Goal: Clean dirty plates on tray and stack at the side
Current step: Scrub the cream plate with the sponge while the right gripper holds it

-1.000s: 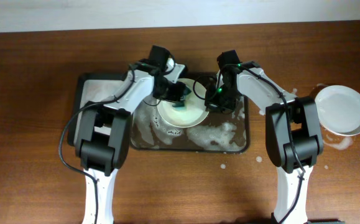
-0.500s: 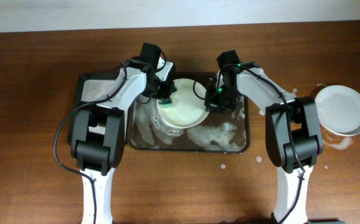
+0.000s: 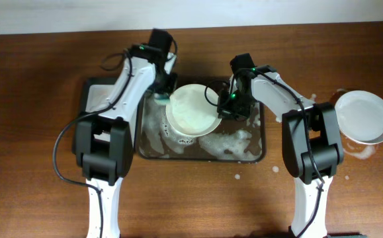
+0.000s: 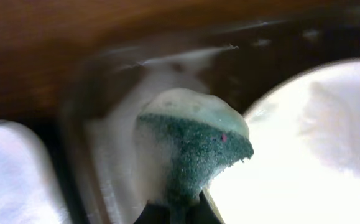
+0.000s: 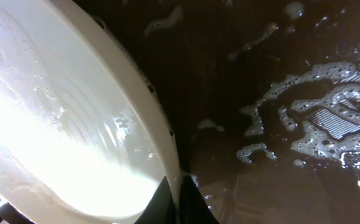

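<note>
My right gripper (image 3: 225, 106) is shut on the right rim of a soapy white plate (image 3: 192, 109) and holds it tilted over the large dark tray (image 3: 254, 153). In the right wrist view the fingers (image 5: 178, 200) pinch the plate's rim (image 5: 61, 124) above the wet tray floor (image 5: 260, 93). My left gripper (image 3: 161, 98) is shut on a foamy green sponge (image 4: 192, 143), just off the plate's left edge (image 4: 310, 143). Foam shows on the tray under the held plate. A second white plate (image 3: 363, 118) lies on the table at the far right.
Foam (image 3: 234, 142) covers much of the tray floor. A smaller white tray (image 3: 98, 98) with a dark border lies against the big tray's left side. Water drops (image 3: 236, 177) dot the wooden table in front of the tray, and suds surround the far-right plate.
My left gripper has carried the sponge from over the plate's face back and to the left, off its edge. The right gripper and the held plate have stayed in place.
</note>
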